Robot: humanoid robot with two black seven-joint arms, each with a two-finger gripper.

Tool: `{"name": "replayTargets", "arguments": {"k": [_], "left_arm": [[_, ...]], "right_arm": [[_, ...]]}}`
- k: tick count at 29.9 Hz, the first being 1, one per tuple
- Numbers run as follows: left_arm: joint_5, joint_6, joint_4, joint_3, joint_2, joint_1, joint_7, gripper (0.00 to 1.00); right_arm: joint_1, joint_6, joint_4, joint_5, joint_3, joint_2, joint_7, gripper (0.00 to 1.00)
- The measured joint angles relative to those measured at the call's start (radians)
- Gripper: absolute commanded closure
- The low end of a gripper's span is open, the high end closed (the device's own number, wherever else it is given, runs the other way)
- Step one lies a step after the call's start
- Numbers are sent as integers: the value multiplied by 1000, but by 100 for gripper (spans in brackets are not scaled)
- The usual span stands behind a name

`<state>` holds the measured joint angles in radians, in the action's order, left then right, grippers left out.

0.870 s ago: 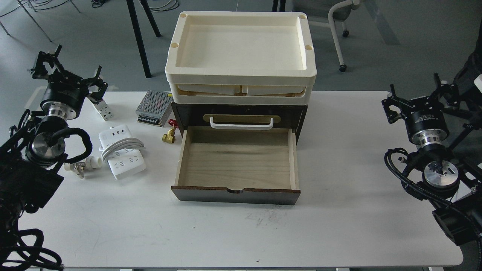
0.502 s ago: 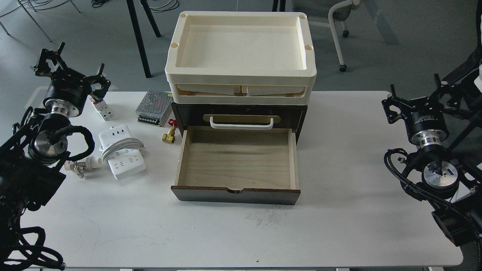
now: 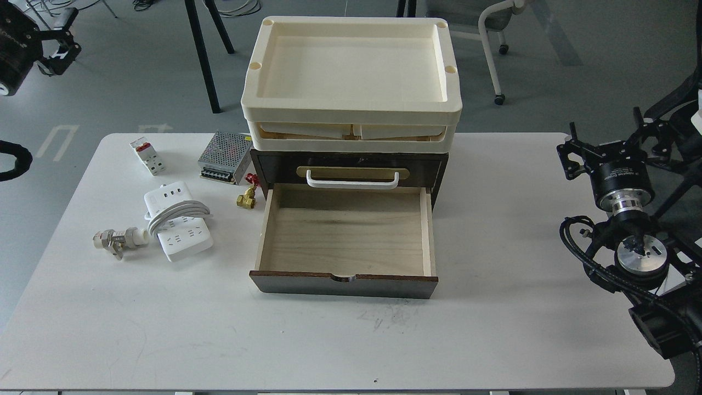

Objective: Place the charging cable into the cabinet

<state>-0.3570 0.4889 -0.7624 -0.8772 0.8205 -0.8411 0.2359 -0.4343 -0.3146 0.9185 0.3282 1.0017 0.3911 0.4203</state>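
White table [image 3: 329, 340] w/ the dark brown cabinet [image 3: 433, 175] at centre-back. Its lower drawer [image 3: 344, 236] is pulled out toward the camera, light wood inside, nothing in it. The upper drawer front is closed and carries a white handle [image 3: 352, 181] on a brass plate. Cream plastic tray [image 3: 351, 112] sits stacked on top of the cabinet.

Charging cable [image 3: 178, 222], i.e. the white power strip w/ thick cord wrapped round its middle, lies flat on the table left of the open drawer, apart from it, not inside. Just left of the strip: a small white and metal valve-like fitting [image 3: 119, 240]. Behind the strip, near the table's back edge: small white block w/ red top [image 3: 147, 155]. Perforated metal power-supply box [image 3: 225, 164] sits just beside the cabinet's left side. A brass fitting w/ red handle [image 3: 247, 196] lies between that box and the drawer.

Left gripper [image 3: 49, 44] is at the top-left corner, over the floor, well apart from the strip, partly cut off by the frame; can't tell if fingers are spread or closed. Right gripper [image 3: 614, 144] is over the table's right edge, fingers spread, holding nothing.
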Motion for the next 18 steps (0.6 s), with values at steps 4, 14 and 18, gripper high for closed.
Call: {"name": "replayTargets", "arguments": {"k": [4, 14, 18], "left_arm": [[-253, 0, -104, 0, 109, -23, 3, 4], [-892, 0, -414, 68, 230, 11, 83, 8], [-1068, 0, -440, 161, 227, 16, 117, 8]], "right_arm": [[0, 0, 2, 0, 0, 0, 0, 0], [0, -1, 2, 0, 0, 0, 3, 0], [0, -1, 2, 0, 1, 0, 6, 0]]}}
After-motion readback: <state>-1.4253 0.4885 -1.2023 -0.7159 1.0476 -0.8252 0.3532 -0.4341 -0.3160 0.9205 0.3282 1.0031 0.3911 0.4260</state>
